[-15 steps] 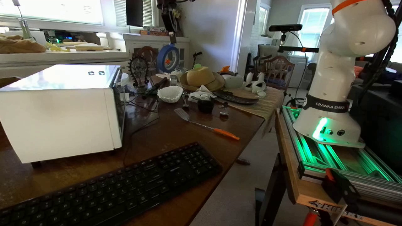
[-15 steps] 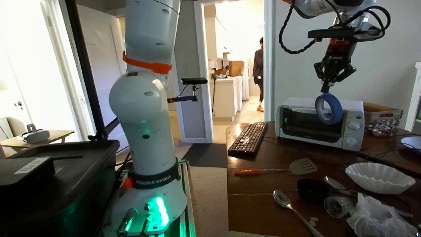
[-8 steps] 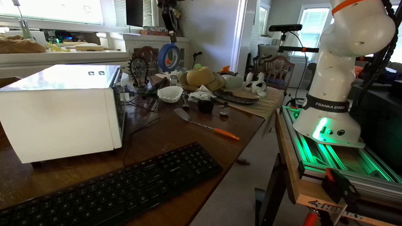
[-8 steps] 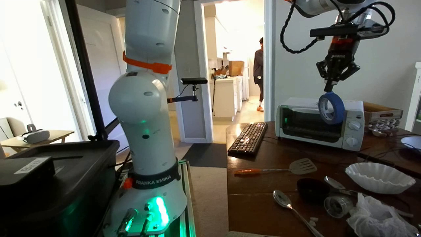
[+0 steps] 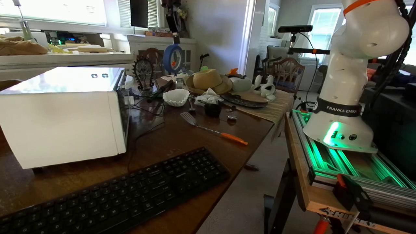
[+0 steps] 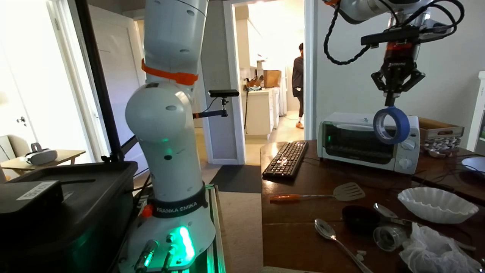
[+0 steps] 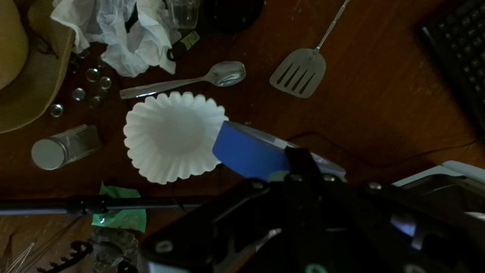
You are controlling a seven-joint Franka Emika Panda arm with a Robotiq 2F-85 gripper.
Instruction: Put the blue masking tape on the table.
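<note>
Dark worktop; keyboard near robot-side edge, white bowl farther in. Gripper, jaws closed, pinches blue tape by top rim, so it hangs upright over worktop, well in from that edge; held high, likely to clear bowl.

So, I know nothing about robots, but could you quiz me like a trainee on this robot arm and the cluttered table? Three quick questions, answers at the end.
1. Multiple choice: what does the gripper hold? A) the computer keyboard; B) the blue masking tape; C) the fluted bowl.
2. True or false: the blue masking tape has been set down.
3. Fill in: the handle of the slotted spatula is coloured ____.

Key: 1. B. 2. False; it hangs above the wooden table. 3. Orange.
</note>
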